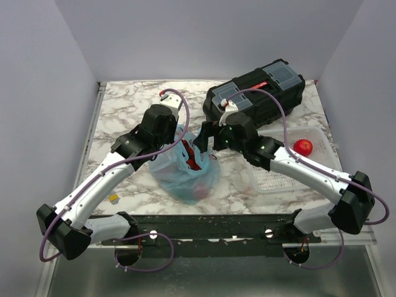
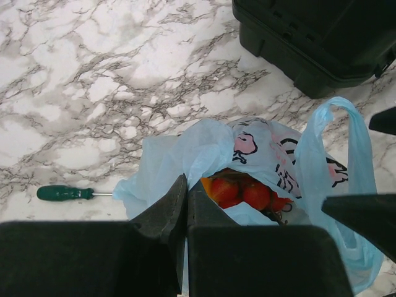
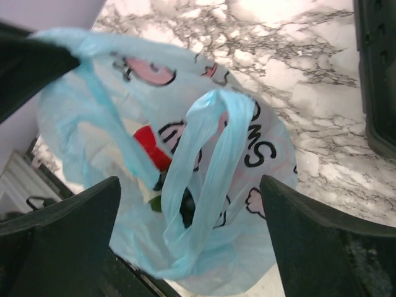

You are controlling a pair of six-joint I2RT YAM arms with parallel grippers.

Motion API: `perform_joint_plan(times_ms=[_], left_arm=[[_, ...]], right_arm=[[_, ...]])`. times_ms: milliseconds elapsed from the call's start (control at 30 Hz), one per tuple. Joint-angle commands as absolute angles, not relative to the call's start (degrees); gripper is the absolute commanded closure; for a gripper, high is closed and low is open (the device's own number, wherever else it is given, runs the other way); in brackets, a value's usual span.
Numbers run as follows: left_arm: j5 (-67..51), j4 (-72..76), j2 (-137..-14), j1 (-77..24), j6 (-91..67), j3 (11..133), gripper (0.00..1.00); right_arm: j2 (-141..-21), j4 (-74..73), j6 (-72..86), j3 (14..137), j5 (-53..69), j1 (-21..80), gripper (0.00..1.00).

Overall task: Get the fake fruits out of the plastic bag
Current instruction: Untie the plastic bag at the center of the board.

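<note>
Fake fruits (image 2: 244,193), red and orange, show just beyond my left gripper (image 2: 185,201), whose fingers are pressed together, pinching the near rim of the plastic bag (image 2: 204,148) as far as I can judge. My right gripper (image 3: 190,182) is spread wide, with a loop handle (image 3: 207,142) standing free between its fingers. The bag slumps on the marble table (image 2: 93,74) between my arms. Its film looks thin, limp and slippery, so I'd hold the rim or handle. The fruits seem light, hard and glossy, best gripped across the middle. Further out are one red fruit (image 1: 302,146) in a white basket (image 1: 278,176), a black toolbox (image 1: 257,93) and a green screwdriver (image 2: 62,193).
</note>
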State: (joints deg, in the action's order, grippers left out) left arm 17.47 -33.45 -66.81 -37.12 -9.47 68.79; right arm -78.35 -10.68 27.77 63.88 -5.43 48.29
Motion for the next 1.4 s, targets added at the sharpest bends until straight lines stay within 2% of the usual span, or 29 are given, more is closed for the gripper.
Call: perform_joint_plan(times_ms=[0, 33, 133, 200, 267, 333, 433, 500, 633, 667, 700, 800, 867, 967, 1100, 1300, 1367], left_arm=[[16.3, -31.1, -64.8, -36.9, -10.0, 68.0, 1.00], [16.3, -31.0, -64.6, -36.9, -9.9, 68.0, 1.00], [16.2, -30.7, -64.1, -36.9, -10.0, 67.7, 1.00], [16.4, -30.6, -63.9, -36.9, -10.4, 67.4, 1.00], [16.2, -30.2, -63.5, -36.9, -10.7, 67.1, 1.00], [15.4, -29.9, -63.1, -36.9, -11.1, 67.0, 1.00], [15.3, -29.1, -62.2, -36.9, -11.3, 66.3, 1.00], [16.9, -28.9, -61.6, -36.9, -11.8, 66.0, 1.00], [21.7, -26.8, -59.0, -36.8, -13.1, 64.0, 1.00], [22.3, -26.0, -58.0, -36.9, -13.2, 63.3, 0.97], [22.4, -25.2, -57.1, -36.9, -13.3, 62.5, 0.92], [19.4, -21.7, -54.3, -36.9, -12.5, 59.9, 0.64], [17.2, -20.4, -53.4, -36.9, -11.9, 59.0, 0.51], [14.4, -22.3, -54.1, -36.8, -12.9, 60.8, 0.37], [2.1, -29.3, -56.7, -36.8, -15.4, 66.4, 0.32], [-18.0, -36.3, -60.8, -36.9, -20.8, 69.6, 0.32], [-21.5, -36.8, -61.4, -37.0, -22.9, 69.1, 0.33]], right_arm=[[-82.6, -11.7, 25.8, 67.2, -6.0, 45.9, 0.00], [-83.5, -11.3, 26.0, 67.8, -4.7, 45.5, 0.02], [-84.2, -9.7, 26.1, 68.5, -1.3, 45.2, 0.20], [-83.1, -7.2, 26.0, 67.1, -0.4, 45.1, 0.24], [-81.6, -4.7, 25.4, 65.5, 1.5, 45.1, 0.33], [-80.3, -2.7, 24.8, 64.2, 1.1, 45.1, 0.49], [-78.4, -1.6, 24.7, 63.1, 1.1, 45.0, 0.84], [-76.5, -0.6, 23.8, 61.5, 2.3, 45.0, 0.99], [-70.8, 7.3, 21.2, 53.3, 7.9, 45.0, 0.99], [-69.4, 9.5, 21.0, 51.3, 10.3, 45.0, 0.99], [-68.5, 11.4, 21.2, 49.1, 12.4, 45.0, 0.99], [-67.2, 16.5, 23.2, 45.2, 17.7, 45.0, 0.99], [-67.2, 18.5, 24.7, 43.9, 19.5, 45.1, 0.99], [-67.4, 20.6, 26.4, 43.1, 21.7, 45.0, 0.99], [-66.6, 19.5, 26.6, 42.4, 23.5, 45.0, 0.99], [-62.6, 16.3, 24.5, 38.5, 25.3, 45.0, 0.99], [-61.1, 15.0, 23.4, 36.7, 26.5, 45.1, 0.99]])
